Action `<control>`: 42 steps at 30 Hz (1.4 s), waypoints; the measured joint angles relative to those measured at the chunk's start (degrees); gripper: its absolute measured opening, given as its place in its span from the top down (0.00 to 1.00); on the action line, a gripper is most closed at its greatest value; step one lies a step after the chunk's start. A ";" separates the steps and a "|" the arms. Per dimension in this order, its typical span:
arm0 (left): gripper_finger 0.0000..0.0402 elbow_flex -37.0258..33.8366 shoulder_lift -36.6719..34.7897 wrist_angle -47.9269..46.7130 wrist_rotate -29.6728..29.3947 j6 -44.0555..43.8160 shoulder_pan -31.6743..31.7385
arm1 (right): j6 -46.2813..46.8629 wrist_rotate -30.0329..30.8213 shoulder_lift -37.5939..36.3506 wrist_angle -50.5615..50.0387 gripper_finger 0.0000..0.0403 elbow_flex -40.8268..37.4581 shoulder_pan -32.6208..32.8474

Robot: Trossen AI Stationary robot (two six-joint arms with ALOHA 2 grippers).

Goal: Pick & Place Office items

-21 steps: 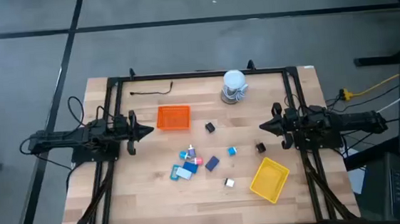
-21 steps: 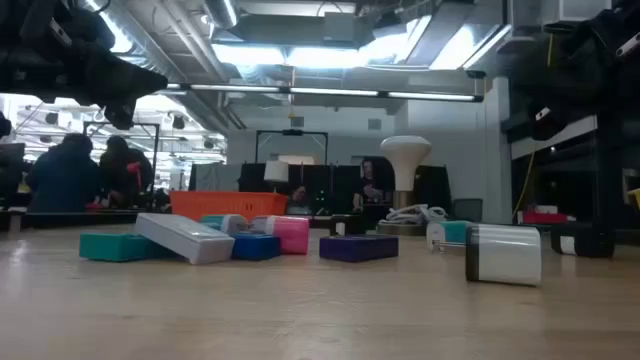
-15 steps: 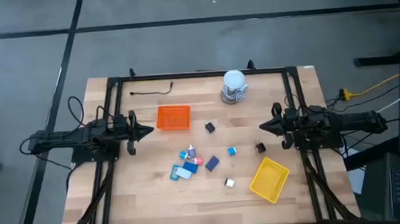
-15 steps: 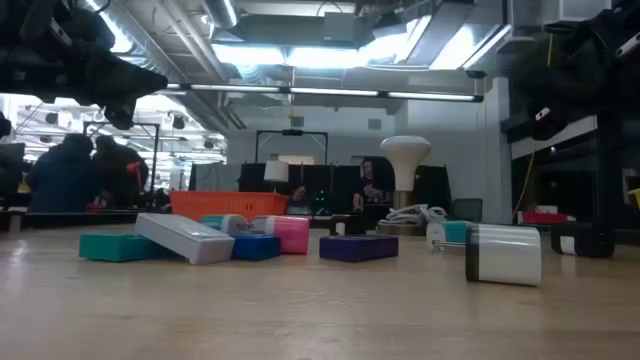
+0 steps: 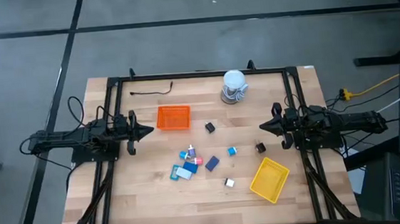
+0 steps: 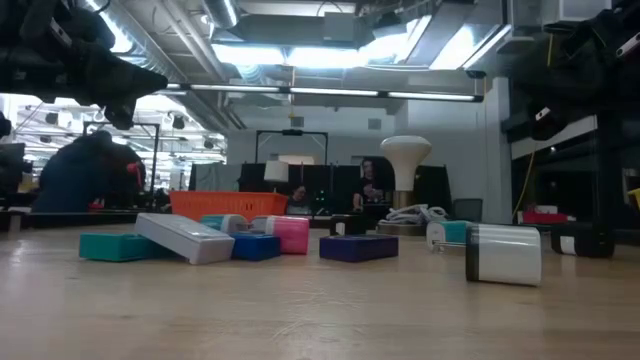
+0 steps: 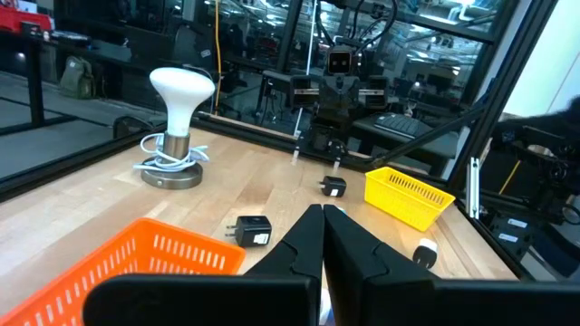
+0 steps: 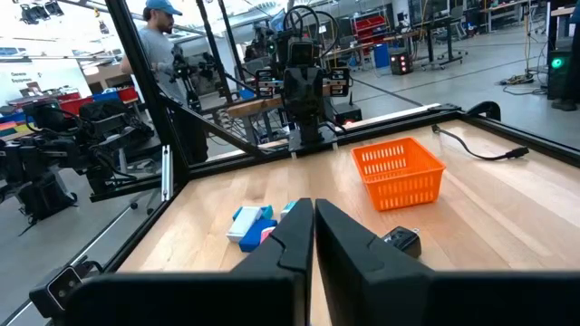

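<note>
The office items (image 5: 190, 163) lie scattered on the wooden table's middle: light blue, navy, pink and white pieces in a cluster, among them a navy block (image 5: 212, 164) and a pink block (image 6: 292, 234). Apart from the cluster lie a black piece (image 5: 210, 127), another black piece (image 5: 260, 148) and a white piece (image 5: 229, 183). An orange tray (image 5: 173, 118) stands at the far left of them, a yellow tray (image 5: 270, 179) at the near right. My left gripper (image 5: 148, 131) hovers shut at the table's left side, pointing level toward the middle. My right gripper (image 5: 262, 127) hovers shut at the right side, facing it.
A white mushroom-shaped object with a coiled cord (image 5: 234, 86) stands at the far edge. A black cable (image 5: 152, 91) lies at the far left. A black frame (image 5: 197, 74) runs around the table. A person (image 8: 163, 41) stands beyond the left side.
</note>
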 joint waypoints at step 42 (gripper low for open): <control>1.00 0.01 -0.02 2.69 -5.79 -0.03 -0.02 | 19.91 25.47 0.00 17.66 0.95 0.02 -0.01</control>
